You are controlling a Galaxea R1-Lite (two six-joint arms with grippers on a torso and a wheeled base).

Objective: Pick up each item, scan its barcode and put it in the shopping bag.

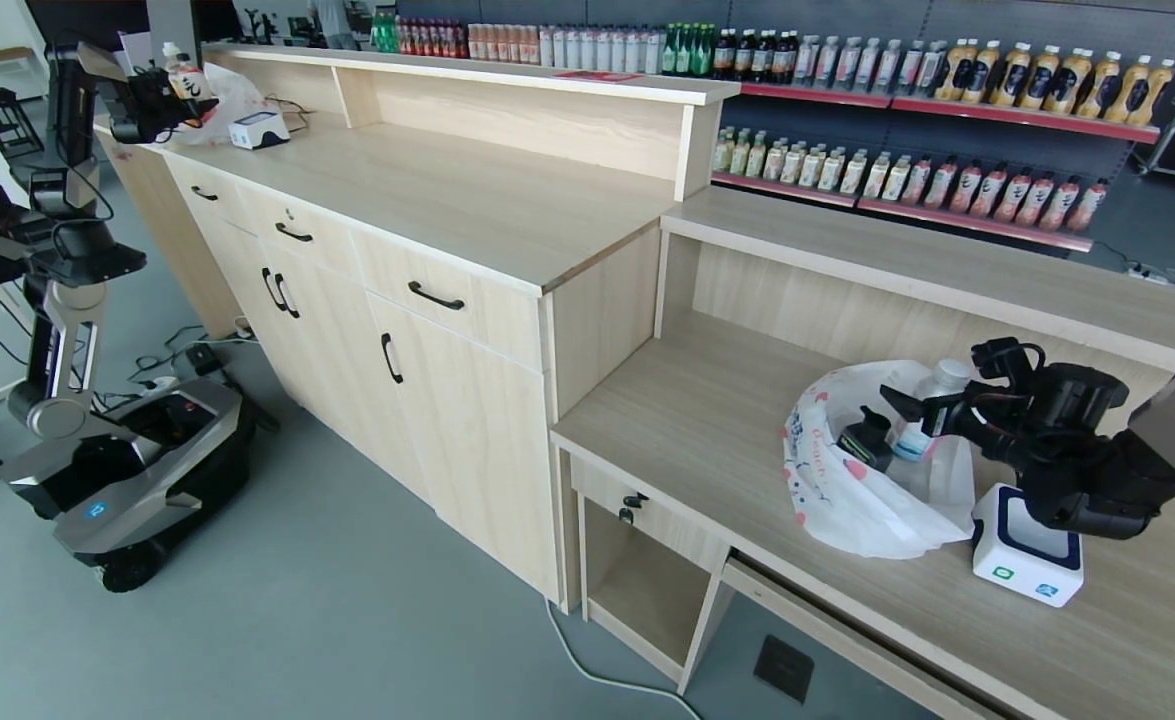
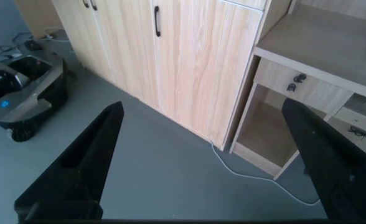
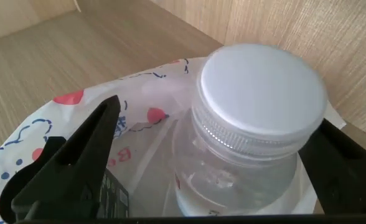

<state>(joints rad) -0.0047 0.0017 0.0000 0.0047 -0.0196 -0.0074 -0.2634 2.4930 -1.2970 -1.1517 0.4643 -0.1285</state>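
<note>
right wrist view: right gripper (image 3: 220, 121) gapes around bottle (image 3: 258, 106), base hidden in shopping bag (image 3: 152, 87); left gripper (image 2: 203, 107) wide.

Left pincer (image 2: 201, 107) spread wide, pointing nearly level. Right arm stretched forward, right pincer (image 1: 937, 390) spread.

The right arm (image 1: 1097, 470), just above the scanner box (image 1: 1027, 560), is matte black, with a bulky rounded wrist housing, a small boxy module on top and a flat dark grey panel behind it. The right gripper (image 1: 935, 375) has black tapering fingers (image 3: 71, 168). The left gripper (image 2: 201, 106) has two plain black wedge-shaped fingers (image 2: 77, 168), broad at the base and narrowing to blunt tips.
</note>
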